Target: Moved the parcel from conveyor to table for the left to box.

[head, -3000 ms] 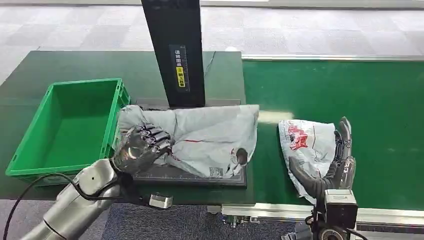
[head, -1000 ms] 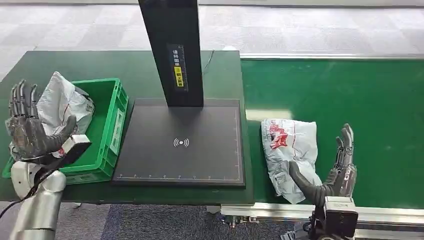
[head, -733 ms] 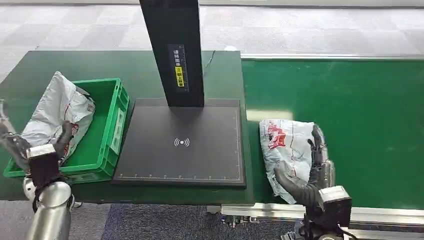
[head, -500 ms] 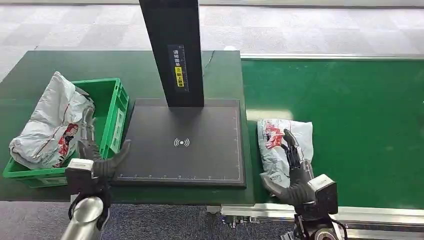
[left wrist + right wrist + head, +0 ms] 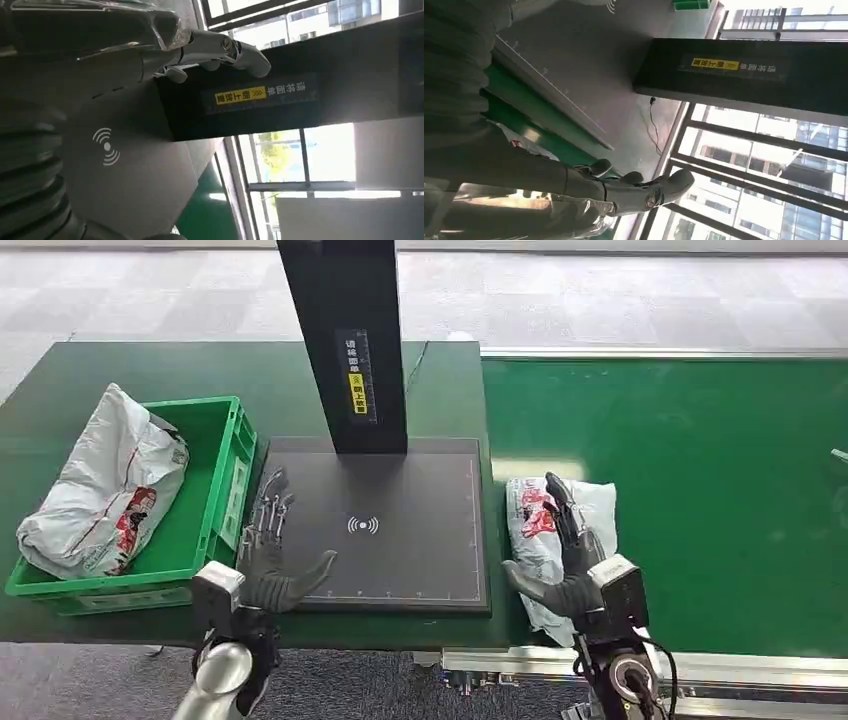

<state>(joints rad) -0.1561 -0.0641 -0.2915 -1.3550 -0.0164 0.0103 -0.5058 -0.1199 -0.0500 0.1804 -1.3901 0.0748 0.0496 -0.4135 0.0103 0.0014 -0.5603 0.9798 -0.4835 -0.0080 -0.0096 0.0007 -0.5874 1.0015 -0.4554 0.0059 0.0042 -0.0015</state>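
Observation:
A white parcel with red print (image 5: 535, 525) lies on the green conveyor belt (image 5: 700, 460), close to the black scan plate (image 5: 400, 490). My right hand (image 5: 568, 562) hovers open above it, fingers stretched forward and thumb spread toward the plate; the right wrist view shows those fingers (image 5: 624, 192) in the air, clear of the parcel. My left hand (image 5: 268, 552) hovers open over the plate's near left corner, holding nothing, its fingers (image 5: 220, 50) spread. A grey parcel (image 5: 105, 485) lies in the green crate (image 5: 228, 490).
A tall black post (image 5: 345, 340) with a yellow label stands at the back of the scan plate. The crate sits on the green table (image 5: 200, 365) left of the plate. A metal rail (image 5: 720, 670) runs along the conveyor's near edge.
My left hand left the grey parcel in the crate and swung right over the scan plate. My right hand moved from beside the conveyor parcel to above it; the parcel shifted left.

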